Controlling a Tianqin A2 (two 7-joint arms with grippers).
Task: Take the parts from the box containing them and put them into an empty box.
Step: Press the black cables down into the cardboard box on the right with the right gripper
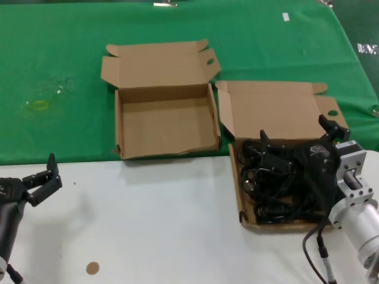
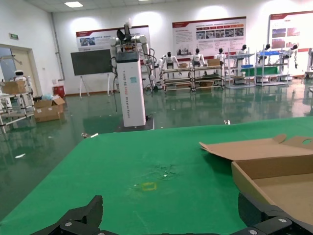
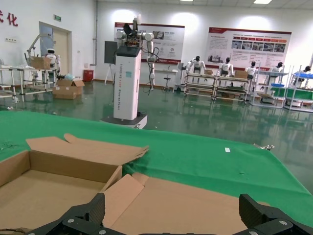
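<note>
Two boxes in head view: empty box on the green cloth, right gripper spread wide over black parts in the box containing them, left gripper open, idle near-left; left wrist view shows its fingers apart, holding nothing; right wrist view the same.

At the lower left of the head view our left gripper hovers with fingers spread wide, its dark arm running off the bottom edge. At the right, our right gripper reaches inward, fingers parted, silver wrist trailing toward the lower right corner.
</note>
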